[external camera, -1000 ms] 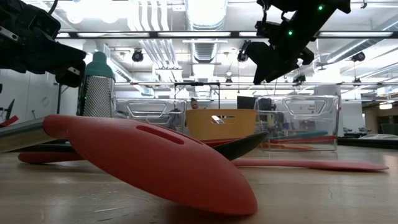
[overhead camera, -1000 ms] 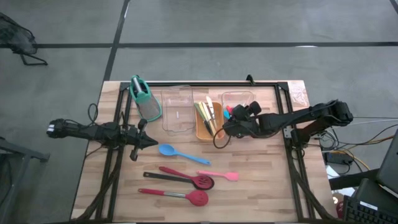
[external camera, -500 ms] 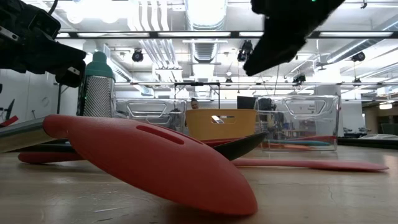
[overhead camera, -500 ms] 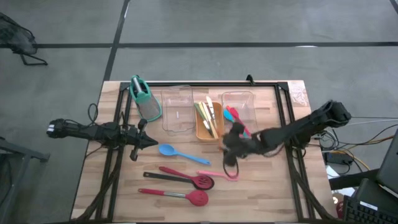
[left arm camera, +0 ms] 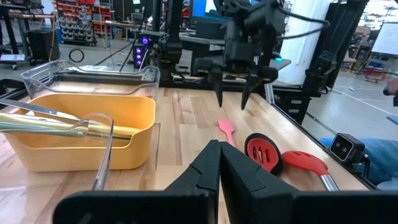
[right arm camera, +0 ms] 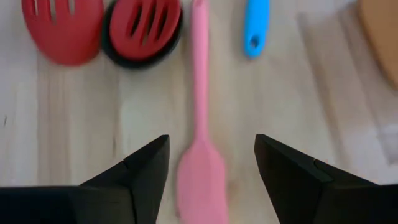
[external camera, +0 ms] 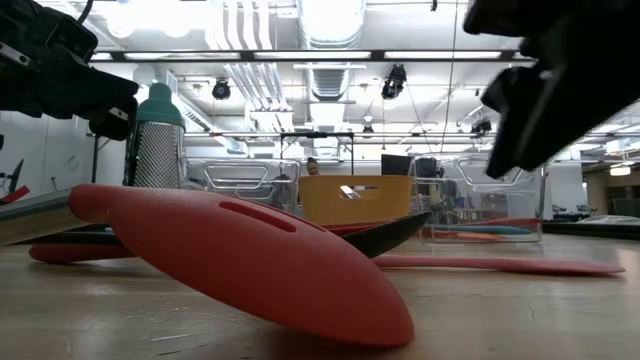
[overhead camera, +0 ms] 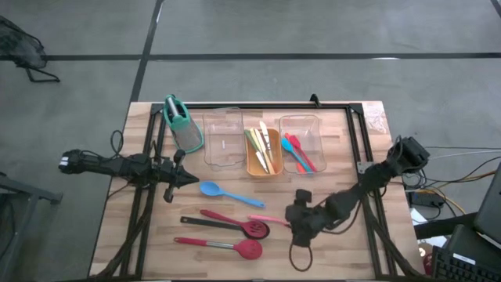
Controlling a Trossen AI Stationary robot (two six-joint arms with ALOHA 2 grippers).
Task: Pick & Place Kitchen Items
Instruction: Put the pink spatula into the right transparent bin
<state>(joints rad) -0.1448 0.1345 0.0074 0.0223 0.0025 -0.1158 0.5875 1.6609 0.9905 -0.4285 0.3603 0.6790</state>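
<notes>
Right gripper [overhead camera: 300, 222] hangs above the pink spatula [right arm camera: 200, 130], fingers spread wide and holding nothing; in the right wrist view the spatula's blade lies between the two dark fingers [right arm camera: 138, 177], and its handle runs away toward the red slotted spoon [right arm camera: 142, 25] and the blue spoon [right arm camera: 254, 28]. You will do best to lower straight down so the fingers straddle the thin handle just behind the blade, then close squarely across it. It lies flat on the wood, so the fingertips probably need to come right to the surface, and a skewed approach could push it toward the red spoon heads nearby. Your left gripper [overhead camera: 189, 178] waits closed and empty, just beside the blue spoon's bowl. The table [overhead camera: 337, 258] is pale wooden planking with a dark frame along its edges. At its far side stand a teal-and-grey holder [overhead camera: 180, 121], a clear tray [overhead camera: 223, 141], an orange tray [overhead camera: 262, 153] of utensils and a second clear tray [overhead camera: 301, 141] with red and teal ones. Beyond lies grey floor; the low view shows a workshop with ceiling lights.
</notes>
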